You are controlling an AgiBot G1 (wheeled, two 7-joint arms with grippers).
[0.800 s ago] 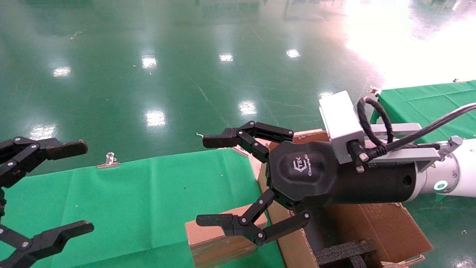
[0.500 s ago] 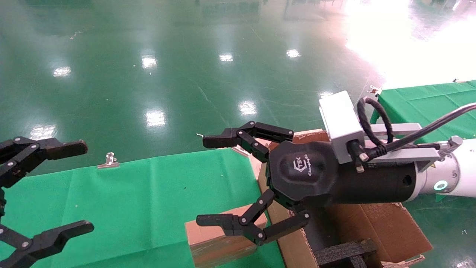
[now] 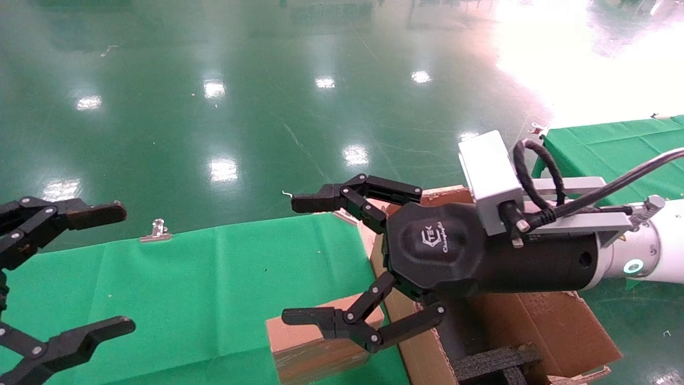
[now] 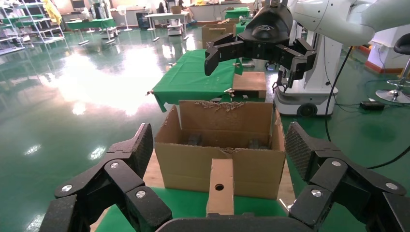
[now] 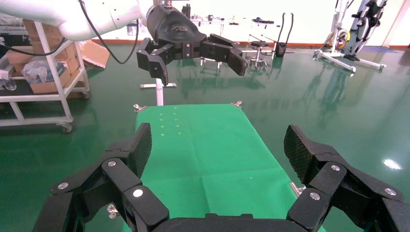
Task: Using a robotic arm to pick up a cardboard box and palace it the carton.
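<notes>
Box [image 3: 315, 342] on green worktop [image 3: 187, 289], near edge, touching carton [image 3: 534, 326] on its right | R gripper [image 3: 326, 262] spread wide, empty, above box, nearer arm | L gripper [image 3: 80, 272] wide too, parked far left | box long axis prob. runs left-right, partly hidden | next: lower onto box.

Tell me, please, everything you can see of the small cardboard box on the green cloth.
The cardboard box is small, oblong and brown, its faces scuffed whitish, with a round punched hole showing on its top in the left wrist view. It lies flat on the green cloth beside the carton, whether touching it I cannot tell. The open right gripper hovers over it without holding it; nothing grips it.
</notes>
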